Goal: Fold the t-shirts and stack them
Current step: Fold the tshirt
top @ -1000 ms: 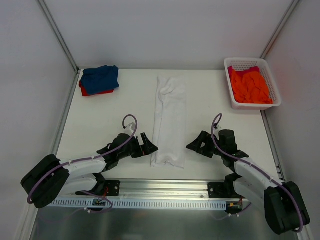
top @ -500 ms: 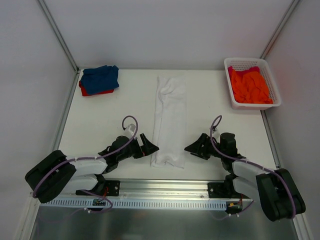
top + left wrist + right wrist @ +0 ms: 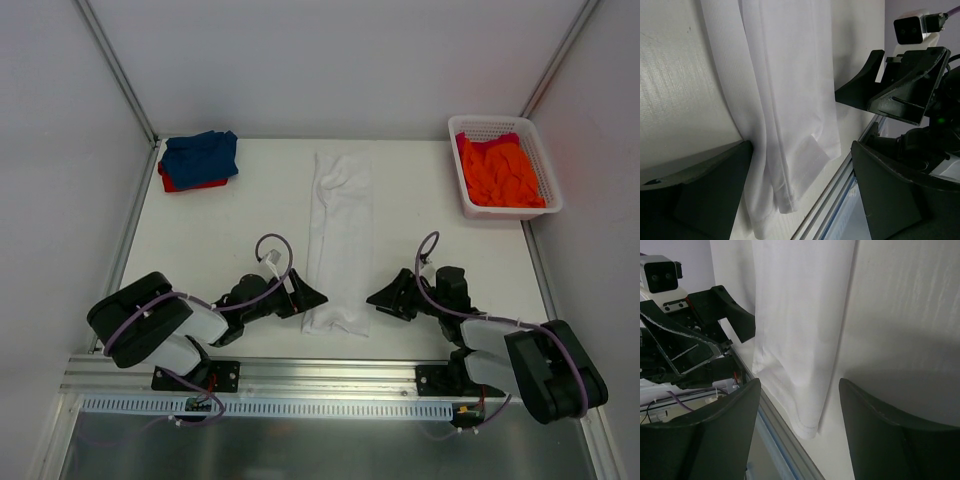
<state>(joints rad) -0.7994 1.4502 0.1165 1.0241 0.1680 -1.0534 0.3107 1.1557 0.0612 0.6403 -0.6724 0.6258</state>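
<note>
A white t-shirt, folded into a long narrow strip, lies in the middle of the table. My left gripper sits low at its near left corner, open. In the left wrist view that hem corner lies between the spread fingers of the left gripper. My right gripper is open at the near right corner. The right wrist view shows the cloth's corner in the gap of the right gripper. A blue t-shirt rests folded on a red one at back left.
A white lattice basket at the back right holds a crumpled orange t-shirt with some red cloth behind it. A metal rail runs along the near table edge. White walls close in both sides.
Both grippers have slid inward to the white t-shirt's near corners, and their jaws have narrowed a little.
</note>
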